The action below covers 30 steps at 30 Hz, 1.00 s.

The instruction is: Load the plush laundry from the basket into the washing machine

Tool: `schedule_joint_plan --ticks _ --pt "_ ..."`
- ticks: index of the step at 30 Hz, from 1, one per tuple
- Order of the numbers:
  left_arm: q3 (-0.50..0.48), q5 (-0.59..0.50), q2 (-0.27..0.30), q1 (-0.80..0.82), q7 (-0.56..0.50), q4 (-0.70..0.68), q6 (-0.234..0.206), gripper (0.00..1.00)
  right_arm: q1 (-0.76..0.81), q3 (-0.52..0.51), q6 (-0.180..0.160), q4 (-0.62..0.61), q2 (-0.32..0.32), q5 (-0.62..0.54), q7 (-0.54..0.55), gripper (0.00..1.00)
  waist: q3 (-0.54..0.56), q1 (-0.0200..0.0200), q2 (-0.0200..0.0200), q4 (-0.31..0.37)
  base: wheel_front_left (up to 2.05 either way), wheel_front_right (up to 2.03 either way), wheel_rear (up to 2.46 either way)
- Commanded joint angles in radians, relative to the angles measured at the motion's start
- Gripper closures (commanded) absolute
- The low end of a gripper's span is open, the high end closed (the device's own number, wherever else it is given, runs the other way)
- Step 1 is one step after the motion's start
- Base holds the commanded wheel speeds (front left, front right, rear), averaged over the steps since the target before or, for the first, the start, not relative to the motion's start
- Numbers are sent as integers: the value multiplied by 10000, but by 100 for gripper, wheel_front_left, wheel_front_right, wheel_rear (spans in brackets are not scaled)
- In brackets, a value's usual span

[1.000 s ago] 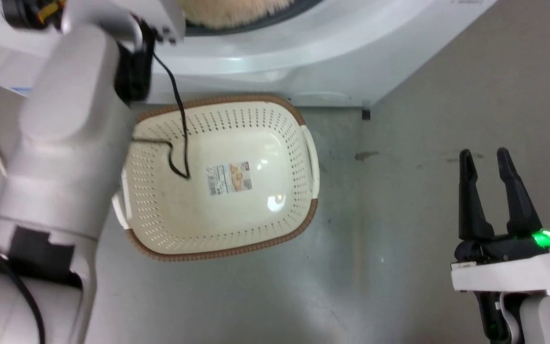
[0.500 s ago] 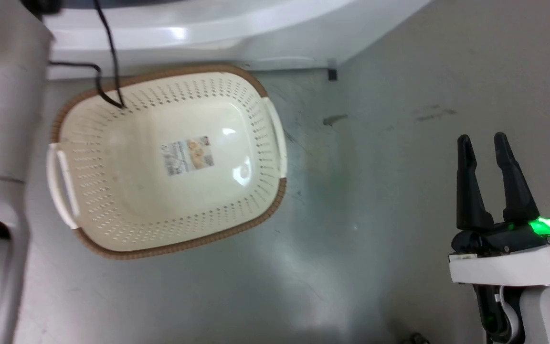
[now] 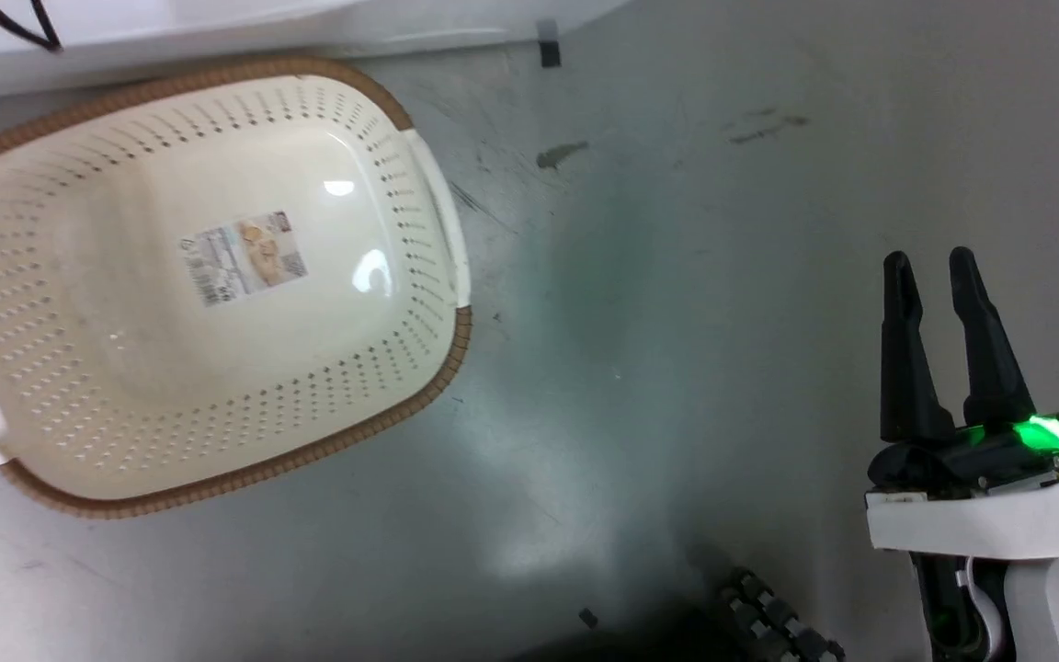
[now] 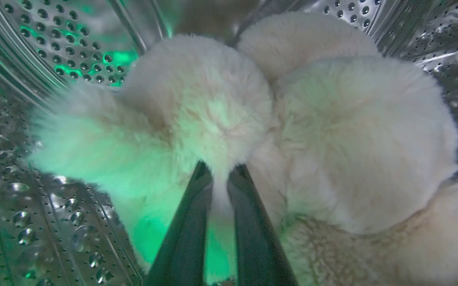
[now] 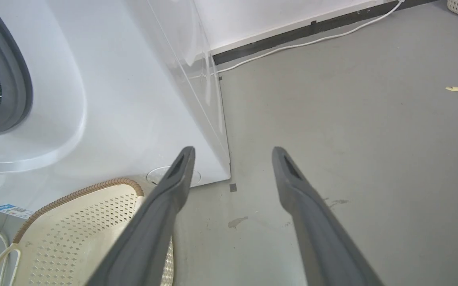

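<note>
The plush laundry (image 4: 332, 131) sits inside the washing machine (image 4: 54, 43) with your left end effector (image 4: 221, 174) pinched on its pile and your right end effector (image 3: 929, 260) apart, right of the empty basket (image 3: 244, 473), so next let go and withdraw.

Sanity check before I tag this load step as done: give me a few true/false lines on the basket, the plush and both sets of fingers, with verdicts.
1. The basket holds nothing but a label sticker on its floor. True.
2. The plush laundry lies in the basket. False: it sits inside the steel drum of the washing machine.
3. The right gripper holds a piece of plush. False: its fingers stand apart with nothing between them.
4. The left gripper has its fingers close together, with plush fur pinched between the tips. True.
</note>
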<state>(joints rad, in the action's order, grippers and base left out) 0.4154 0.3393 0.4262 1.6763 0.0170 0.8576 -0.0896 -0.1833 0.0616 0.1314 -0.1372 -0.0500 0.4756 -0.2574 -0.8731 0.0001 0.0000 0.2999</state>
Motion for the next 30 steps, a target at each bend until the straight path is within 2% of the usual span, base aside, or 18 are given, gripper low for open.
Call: schedule_joint_plan --ticks 1,9,15,16,17,18,23,27,30 --pt "42 -69 36 238 8 -99 -37 100 121 22 -7 -59 -2 35 -44 0 -139 -1 0 133 0 0 0" --pt "284 -350 424 1034 -387 11 8 100 270 226 -7 -228 -2 242 -44 0 -495 -1 0 445 0 0 0" --pt "313 -302 420 1391 -719 196 -69 100 306 260 -7 -278 -2 290 -44 0 -640 -1 0 485 0 0 0" --pt "325 -288 403 1401 -779 240 -81 76 300 255 -7 -283 -2 288 -44 0 -653 -1 0 482 0 0 0" --pt "329 -273 388 1399 -798 275 -107 22 287 247 -7 -289 -2 283 -44 0 -661 -1 0 474 0 0 0" --pt "338 -260 370 1394 -816 311 -127 0 267 236 -7 -296 -2 275 -44 0 -665 -1 0 457 0 0 0" --pt "321 -106 219 1244 -719 434 -198 0 147 211 -7 -303 -2 207 -44 0 -614 -1 0 293 0 0 0" --pt "139 352 -14 682 -444 497 -105 0 -37 58 -7 -276 -2 -14 -44 0 -303 -1 0 -144 0 0 0" --pt "15 789 -394 -30 61 356 88 0 -249 -112 -7 -189 -2 -287 -44 0 90 -1 0 -610 0 0 0"
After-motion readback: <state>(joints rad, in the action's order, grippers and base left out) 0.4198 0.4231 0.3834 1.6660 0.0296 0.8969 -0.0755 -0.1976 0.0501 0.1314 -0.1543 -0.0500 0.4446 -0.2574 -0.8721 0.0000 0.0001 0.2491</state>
